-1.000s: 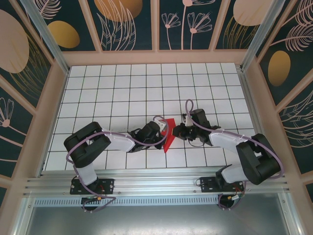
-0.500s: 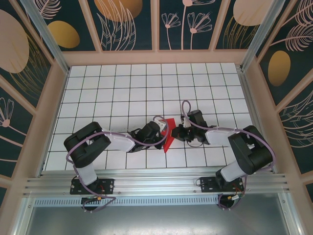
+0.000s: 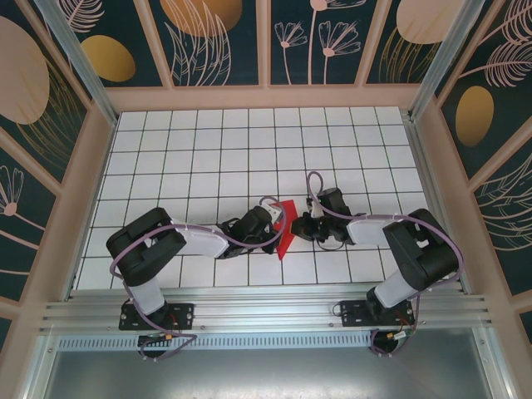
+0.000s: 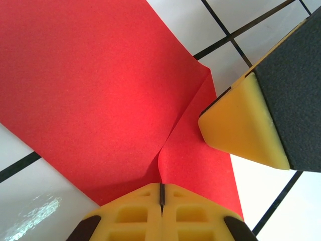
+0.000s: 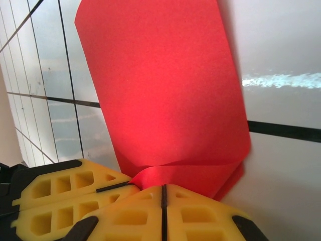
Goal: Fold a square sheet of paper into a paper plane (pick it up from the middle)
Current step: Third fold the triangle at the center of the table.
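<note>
The square sheet of paper (image 3: 288, 238) is bright red and partly folded, standing off the white tiles between my two grippers. In the left wrist view the paper (image 4: 100, 90) runs in a raised crease straight into my left gripper (image 4: 161, 188), which is shut on it. A yellow fingertip (image 4: 235, 131) of the right gripper rests on the paper beside that crease. In the right wrist view my right gripper (image 5: 163, 190) is shut, its tips against the rolled-over fold of the paper (image 5: 165, 90). The left gripper's fingers (image 5: 65, 193) pinch the flap just to its left. From above, the left gripper (image 3: 276, 230) and right gripper (image 3: 300, 226) meet at the sheet.
The white grid-tiled table (image 3: 208, 158) stretches behind and to both sides of the arms. Patterned walls with wooden posts (image 3: 100, 125) close it in, and an aluminium rail (image 3: 266, 312) runs along the near edge.
The right arm's elbow has swung in toward the middle and its gripper has lowered slightly against the paper. The left arm and the paper have hardly moved.
</note>
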Controlling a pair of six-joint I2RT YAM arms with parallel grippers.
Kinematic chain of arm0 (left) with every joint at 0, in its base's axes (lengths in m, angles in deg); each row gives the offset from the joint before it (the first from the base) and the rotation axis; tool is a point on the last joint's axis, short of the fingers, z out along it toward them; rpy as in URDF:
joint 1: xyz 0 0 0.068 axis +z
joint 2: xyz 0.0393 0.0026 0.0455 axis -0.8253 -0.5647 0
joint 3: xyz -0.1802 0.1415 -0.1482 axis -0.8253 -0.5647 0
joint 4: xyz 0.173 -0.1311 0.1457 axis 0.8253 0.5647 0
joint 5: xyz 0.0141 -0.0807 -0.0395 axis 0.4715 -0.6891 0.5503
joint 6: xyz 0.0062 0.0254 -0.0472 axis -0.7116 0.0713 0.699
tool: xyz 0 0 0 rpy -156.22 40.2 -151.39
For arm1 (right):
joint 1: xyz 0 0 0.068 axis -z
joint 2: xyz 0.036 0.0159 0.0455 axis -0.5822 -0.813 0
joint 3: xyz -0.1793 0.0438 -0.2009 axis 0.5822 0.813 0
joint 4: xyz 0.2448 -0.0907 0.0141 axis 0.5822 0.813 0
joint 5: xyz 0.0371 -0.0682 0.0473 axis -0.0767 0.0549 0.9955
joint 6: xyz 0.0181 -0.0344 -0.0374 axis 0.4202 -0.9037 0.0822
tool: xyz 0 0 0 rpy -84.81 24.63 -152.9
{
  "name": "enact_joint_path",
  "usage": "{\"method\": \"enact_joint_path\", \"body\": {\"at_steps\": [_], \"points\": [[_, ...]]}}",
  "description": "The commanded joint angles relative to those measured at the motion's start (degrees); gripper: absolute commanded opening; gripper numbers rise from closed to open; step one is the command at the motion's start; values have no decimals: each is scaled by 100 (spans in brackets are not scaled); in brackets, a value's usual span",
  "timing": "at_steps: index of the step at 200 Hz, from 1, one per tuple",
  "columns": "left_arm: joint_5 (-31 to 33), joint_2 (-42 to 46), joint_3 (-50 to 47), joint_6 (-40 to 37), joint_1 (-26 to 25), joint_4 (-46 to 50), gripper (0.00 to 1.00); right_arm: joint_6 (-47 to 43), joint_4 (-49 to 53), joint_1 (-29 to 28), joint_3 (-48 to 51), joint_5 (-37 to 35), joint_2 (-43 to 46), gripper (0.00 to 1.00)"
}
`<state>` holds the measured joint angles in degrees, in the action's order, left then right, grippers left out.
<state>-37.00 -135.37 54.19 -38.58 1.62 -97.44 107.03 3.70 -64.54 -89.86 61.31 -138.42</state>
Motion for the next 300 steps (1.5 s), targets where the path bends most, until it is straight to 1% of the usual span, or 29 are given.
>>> {"method": "enact_joint_path", "body": {"at_steps": [1,27,85,116,134,148,191,210,231,250,300], "points": [[91,49,60,-80,32,264,0,-130,-144,18,84,-41,-102,11],[82,-69,43,-62,37,240,0,-148,-153,18,62,-23,-185,11],[123,-248,14,-27,38,248,0,-165,127,19,34,-309,-455,11],[133,-226,24,-46,32,279,0,-139,137,37,-11,-198,34,11],[128,-224,34,-60,34,309,0,-105,146,153,-39,-215,325,11],[128,-210,30,-62,34,311,0,-84,75,267,-40,-132,380,11],[119,-169,43,-79,38,354,0,-87,-78,347,-118,-48,53,11],[112,-171,51,-96,38,370,0,-103,-45,353,-127,-225,-115,10],[115,-169,60,-106,36,398,0,-147,227,361,-154,-549,-321,10],[103,-169,52,-112,33,407,0,-165,324,362,-162,-582,-446,9],[136,-98,25,-114,33,469,0,-164,490,382,-368,-358,235,9]]}}
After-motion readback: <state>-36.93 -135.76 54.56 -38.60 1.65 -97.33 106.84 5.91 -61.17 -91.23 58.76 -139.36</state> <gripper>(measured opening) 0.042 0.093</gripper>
